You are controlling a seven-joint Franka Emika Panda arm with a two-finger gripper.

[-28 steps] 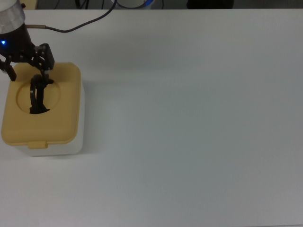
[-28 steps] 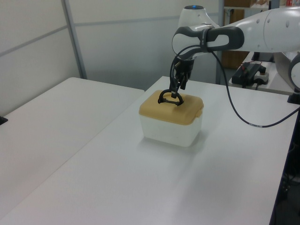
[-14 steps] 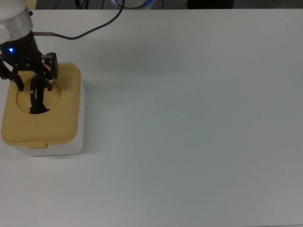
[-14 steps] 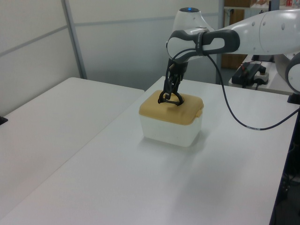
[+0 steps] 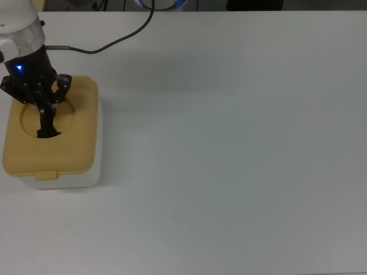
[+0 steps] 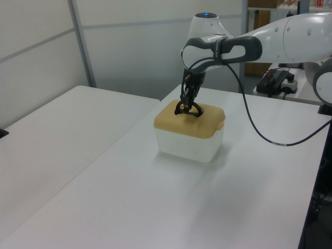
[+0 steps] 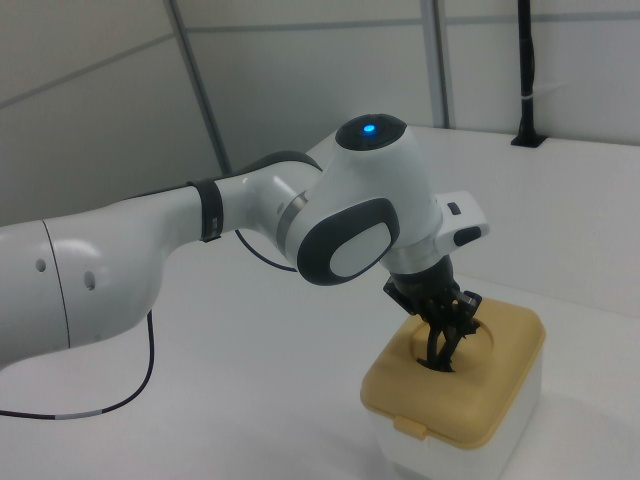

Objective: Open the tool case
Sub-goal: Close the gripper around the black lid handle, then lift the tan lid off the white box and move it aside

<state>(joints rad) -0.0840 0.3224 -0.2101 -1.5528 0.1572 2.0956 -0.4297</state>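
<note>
The tool case (image 5: 77, 146) is a white box with a tan-yellow lid, standing shut at the top view's left edge. Its black handle (image 5: 45, 123) stands upright in the lid's round recess. My gripper (image 5: 45, 102) comes down from above onto the top of the handle, its fingers drawn in against the handle. In the left view the gripper (image 6: 185, 101) meets the handle (image 6: 188, 110) above the tool case (image 6: 189, 137). The right view shows the gripper (image 7: 446, 325) over the handle (image 7: 438, 355) on the lid (image 7: 495, 390), with the arm above.
A black cable (image 5: 114, 37) trails from the arm across the table's far side. The white table (image 5: 229, 143) stretches to the top view's right. A second white table (image 6: 57, 129) stands at the left view's left, and a black device (image 6: 277, 78) lies behind the arm.
The gripper has turned at the wrist and shifted over the handle. Its fingers, spread apart before, have drawn in onto the handle. The tool case has not moved.
</note>
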